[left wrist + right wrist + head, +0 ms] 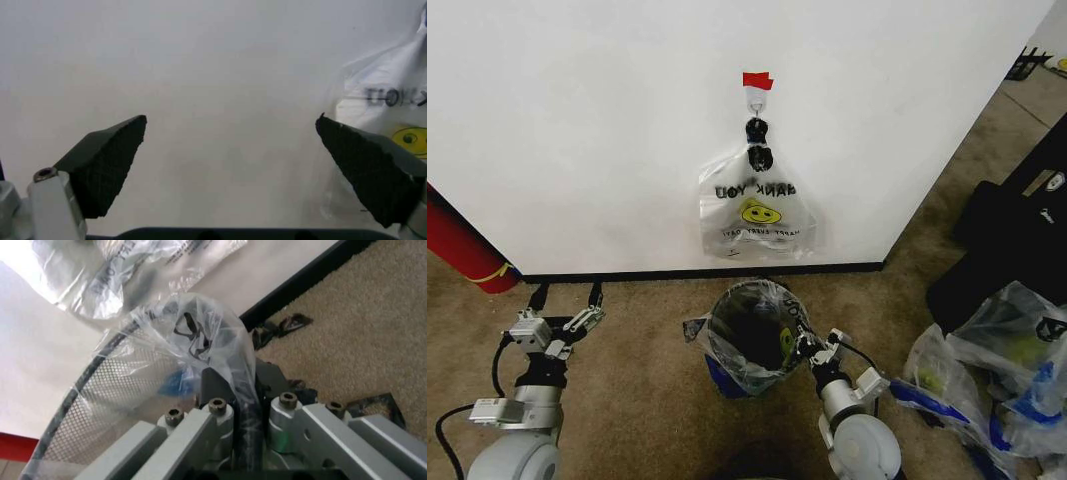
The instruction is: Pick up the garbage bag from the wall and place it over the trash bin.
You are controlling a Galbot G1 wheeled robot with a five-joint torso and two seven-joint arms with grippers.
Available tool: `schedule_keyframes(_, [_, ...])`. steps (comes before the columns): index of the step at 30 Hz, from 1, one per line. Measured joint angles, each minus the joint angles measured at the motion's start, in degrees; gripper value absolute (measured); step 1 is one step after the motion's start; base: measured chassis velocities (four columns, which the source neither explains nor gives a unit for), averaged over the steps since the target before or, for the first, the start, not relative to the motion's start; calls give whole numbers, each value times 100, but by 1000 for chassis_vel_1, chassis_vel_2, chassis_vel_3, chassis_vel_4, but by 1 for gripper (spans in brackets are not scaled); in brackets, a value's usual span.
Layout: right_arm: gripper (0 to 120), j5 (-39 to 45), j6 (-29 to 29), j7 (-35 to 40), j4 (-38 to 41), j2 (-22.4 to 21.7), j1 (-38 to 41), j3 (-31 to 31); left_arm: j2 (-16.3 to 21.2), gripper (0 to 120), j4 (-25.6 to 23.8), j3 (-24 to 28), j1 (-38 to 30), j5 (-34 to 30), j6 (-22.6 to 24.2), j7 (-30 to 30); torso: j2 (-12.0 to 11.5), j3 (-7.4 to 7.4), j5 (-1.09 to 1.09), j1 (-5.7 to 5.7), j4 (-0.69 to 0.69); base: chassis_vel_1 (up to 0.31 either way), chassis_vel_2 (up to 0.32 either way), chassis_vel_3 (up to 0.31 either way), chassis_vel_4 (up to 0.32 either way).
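**Bag draped over the bin, right end effector pinching its edge**

The right end effector (808,343) sits at the right side of the trash bin (749,340), its fingers (220,390) closed narrow on a fold of the garbage bag (727,350) where the plastic passes over the wire rim. In the right wrist view the thin film bunches up directly between the two pads, with the mesh wall just beside them and a patch of blue showing through the plastic.

The garbage bag lines the bin, its crinkly edge spread around the rim and hanging down the outside, blue patches low on the front. The bin stands on the carpet (647,350), near the black baseboard of the wall (577,120).

The left end effector (562,322) hovers well to the left of the bin, its fingers (103,165) spread wide and gripping nothing, facing the wall.

On the wall above the bin, a smiley-face bag (755,212) hangs from a hook (755,100) under a red tape strip (757,80).
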Motion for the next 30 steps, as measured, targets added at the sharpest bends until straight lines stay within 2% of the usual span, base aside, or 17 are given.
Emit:
schedule_keyframes(7, [10,-138,-29,-15,-24,9,-7,1,-121,100,-60,55,42,10,63,-11,0,0,0,0,1,0,0,0,0])
schedule_keyframes(12, [28,-205,-29,-60,-23,-40,-16,21,-125,100,-96,112,-1,32,120,-28,0,0,0,0,0,0,0,0,0])
schedule_keyframes(14, [31,-210,-28,-67,-21,-39,-16,31,-120,100,-96,122,-4,42,127,-31,0,0,0,0,1,0,0,0,0])
schedule_keyframes(20, [56,-270,10,-102,-12,-43,-74,74,-159,100,-109,169,-64,47,220,-81,0,0,0,1,0,0,0,0,0])
schedule_keyframes(22, [60,-284,16,-110,-5,-42,-86,78,-184,100,-120,184,-63,47,232,-85,0,0,0,1,1,0,0,0,0])
schedule_keyframes(26, [79,-353,34,-122,25,-38,-132,83,-251,100,-129,253,-45,53,246,-89,0,0,0,1,1,0,0,0,0])
schedule_keyframes(30, [88,-384,47,-125,27,-41,-142,92,-253,100,-129,267,-38,53,246,-90,0,0,0,1,0,0,0,0,0])
